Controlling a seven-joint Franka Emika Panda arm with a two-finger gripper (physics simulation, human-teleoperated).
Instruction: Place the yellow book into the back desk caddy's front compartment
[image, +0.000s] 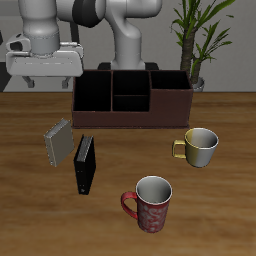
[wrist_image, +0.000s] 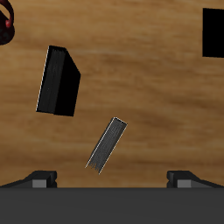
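The yellow book (image: 57, 145), a thin grey-tan hardback, stands leaning on the table in front of the back desk caddy (image: 168, 104), near one end of it. It also shows in the wrist view (wrist_image: 107, 143). The caddy is dark brown with matching dividers; the small front compartment (image: 130, 103) of its middle section looks empty. My gripper (image: 50, 84) hangs open and empty in the air above the table, behind the yellow book and beside the caddy's end. Its fingertips (wrist_image: 41, 179) frame the wrist view, with the book between and below them.
A black book (image: 85, 165) stands just beside the yellow book, nearer the table's front edge, and shows in the wrist view (wrist_image: 58, 80). A white mug (image: 200, 147) and a red patterned mug (image: 152, 203) stand on the table. A potted plant (image: 200, 40) stands behind the caddy.
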